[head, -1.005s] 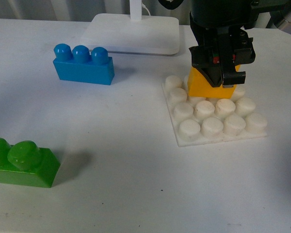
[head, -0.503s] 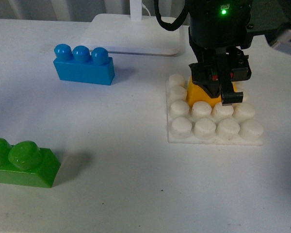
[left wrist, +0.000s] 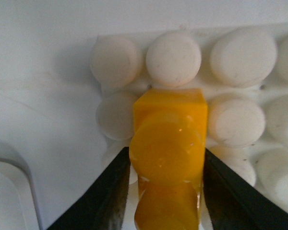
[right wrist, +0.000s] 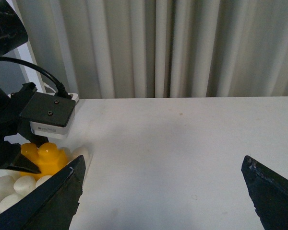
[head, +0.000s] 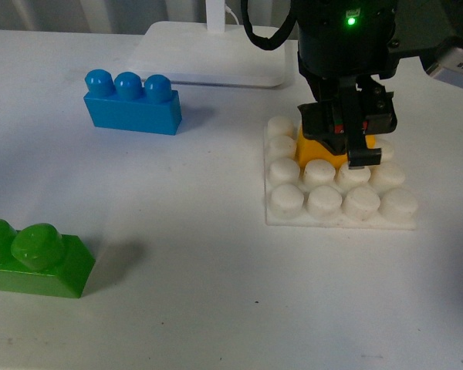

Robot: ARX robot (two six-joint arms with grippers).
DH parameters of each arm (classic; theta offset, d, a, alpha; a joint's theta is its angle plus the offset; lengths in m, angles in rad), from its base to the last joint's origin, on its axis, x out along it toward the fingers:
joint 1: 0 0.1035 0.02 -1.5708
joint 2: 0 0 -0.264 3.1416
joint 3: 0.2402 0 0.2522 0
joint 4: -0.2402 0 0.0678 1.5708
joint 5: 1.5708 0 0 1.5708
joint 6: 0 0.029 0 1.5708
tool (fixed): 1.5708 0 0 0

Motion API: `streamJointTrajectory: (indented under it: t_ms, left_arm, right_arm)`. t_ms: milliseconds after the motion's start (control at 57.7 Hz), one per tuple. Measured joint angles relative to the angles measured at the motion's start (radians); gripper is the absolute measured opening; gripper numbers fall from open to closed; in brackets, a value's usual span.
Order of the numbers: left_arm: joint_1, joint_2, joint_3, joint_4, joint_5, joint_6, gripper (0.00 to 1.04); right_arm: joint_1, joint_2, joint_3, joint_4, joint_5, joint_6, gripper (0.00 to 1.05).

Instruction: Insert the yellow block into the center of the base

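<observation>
Going left to right across the surface, we pass the green brick [head: 35, 258] near the front left corner, then the blue brick [head: 133, 102] toward the back left, with the white lamp stand [head: 208, 52] behind it at the back edge. None of these matter to the job.

Right of centre lies the base [head: 341, 202], flat on the surface, and our left gripper [head: 344, 137] stands over it from above. Its fingers [left wrist: 115, 194] pinch the yellow block [head: 318, 149] on its two long flanks, just under the studs, as the left wrist view shows plainly. The block sits low among the base's studs, in the rows behind the two front ones; whether it is pressed fully home we cannot tell, since the gripper hides its top in the front view.

We judge the block to be light, rigid moulded plastic with smooth, somewhat slippery walls. It will not crush or bend, so a firm squeeze on the flat sides is the right hold; the rounded studs give no purchase. Seating it likely needs a straight downward push, because a tilted brick tends to jam on the studs.

Farthest right, our right gripper [right wrist: 163, 191] hangs over bare surface with its fingers spread wide, holding nothing.
</observation>
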Motion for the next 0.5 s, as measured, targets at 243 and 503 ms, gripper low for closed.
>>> streamJointTrajectory:
  t_ms: [243, 503]
  left_arm:
    - [0.046, -0.160, -0.139, 0.143, -0.025, 0.072, 0.90]
    - [0.145, -0.508, -0.504, 0.475, -0.025, 0.045, 0.98]
  right_arm:
    - [0.000, 0.000, 0.000, 0.000, 0.000, 0.000, 0.96]
    - [0.000, 0.000, 0.000, 0.000, 0.000, 0.000, 0.96]
